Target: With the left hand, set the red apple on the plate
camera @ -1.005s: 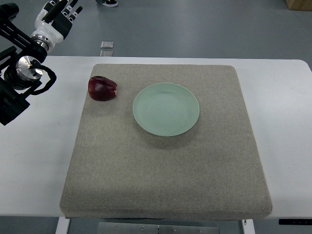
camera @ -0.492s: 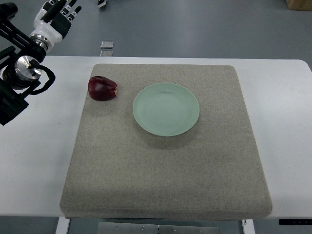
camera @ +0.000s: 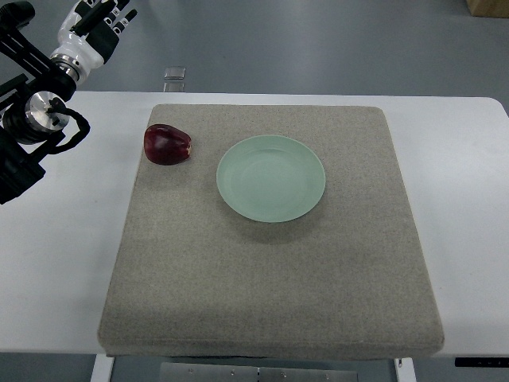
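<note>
Dark red and shiny, the red apple [camera: 167, 144] lies on the grey mat [camera: 270, 286], close to its far left corner and just beside the pale green plate [camera: 271, 178], not touching it. The plate is empty and sits a little to the far side of the mat's middle. The mat covers most of the white bench [camera: 56, 263].

The left robot hand [camera: 97, 24] is at the top left corner of the view, beyond the far edge of the bench and well apart from the apple. Its fingers look relaxed and loosely extended, and it holds nothing. The right arm is not seen.

I judge the task is at the very first step, the reach; no grasp is made yet. The next move calls for bringing the hand down over the apple, closing the fingers around it, then a short carry to the right onto the plate.
</note>
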Action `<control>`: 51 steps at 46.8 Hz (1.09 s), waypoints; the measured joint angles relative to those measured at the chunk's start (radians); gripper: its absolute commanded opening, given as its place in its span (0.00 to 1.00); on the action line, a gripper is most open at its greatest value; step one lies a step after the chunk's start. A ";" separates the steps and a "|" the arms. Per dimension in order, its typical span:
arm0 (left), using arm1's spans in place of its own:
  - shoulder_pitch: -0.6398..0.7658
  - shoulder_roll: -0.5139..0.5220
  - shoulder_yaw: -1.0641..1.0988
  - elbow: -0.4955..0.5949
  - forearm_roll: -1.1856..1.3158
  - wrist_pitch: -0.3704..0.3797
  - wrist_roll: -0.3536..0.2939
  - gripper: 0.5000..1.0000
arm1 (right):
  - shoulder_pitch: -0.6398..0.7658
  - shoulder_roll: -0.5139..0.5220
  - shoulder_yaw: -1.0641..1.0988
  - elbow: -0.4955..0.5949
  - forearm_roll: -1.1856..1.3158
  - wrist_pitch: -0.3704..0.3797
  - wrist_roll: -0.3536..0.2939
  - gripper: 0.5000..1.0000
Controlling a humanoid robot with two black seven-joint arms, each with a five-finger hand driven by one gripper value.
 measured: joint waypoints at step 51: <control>-0.400 0.370 0.714 -0.491 0.646 -0.017 -0.047 1.00 | 0.000 0.000 0.000 0.000 0.000 0.000 0.000 0.86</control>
